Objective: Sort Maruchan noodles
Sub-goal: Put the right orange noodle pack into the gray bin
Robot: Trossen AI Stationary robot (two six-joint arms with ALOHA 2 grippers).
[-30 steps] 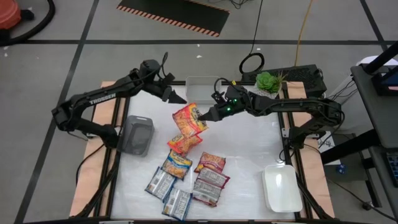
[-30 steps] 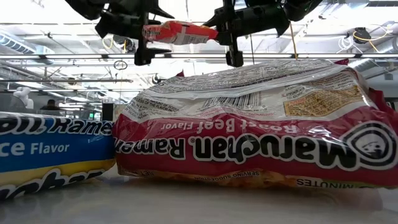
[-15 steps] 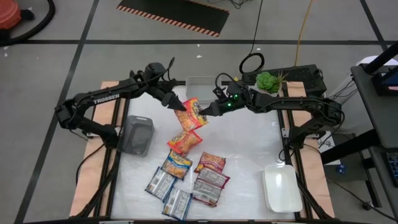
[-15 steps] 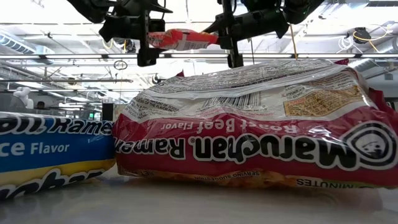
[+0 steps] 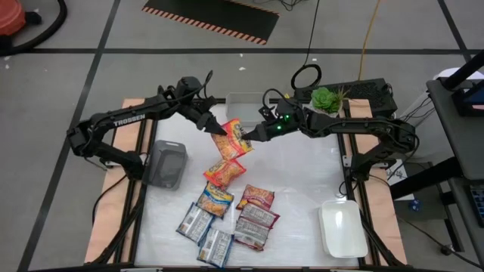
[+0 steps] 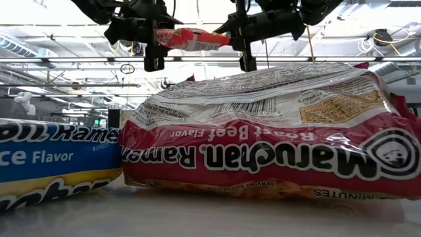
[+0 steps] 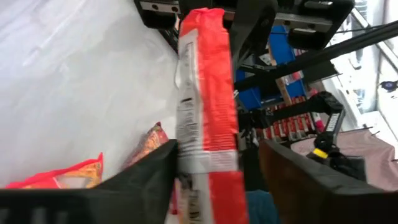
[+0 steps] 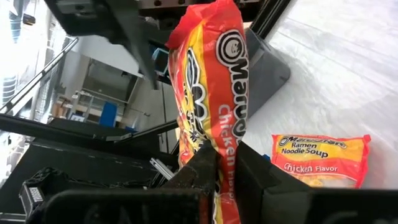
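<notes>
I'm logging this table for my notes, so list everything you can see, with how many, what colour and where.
Held packet: one, orange-red, in the air above the table's far middle, between both claws.
Orange packet on table: one, below the held packet.
Blue-yellow packet: one, nearer the front.
Maroon packets: about three, front middle, overlapping.
Blue-silver packets: two, front left of the pile.
Grey tray: one, left side.
White tray: one, front right.
Clear bin: one, far edge.
Plant: one, green, far right.
Left claw: at the held packet's left end, closing around it.
Right claw: shut on the held packet's right end.
</notes>
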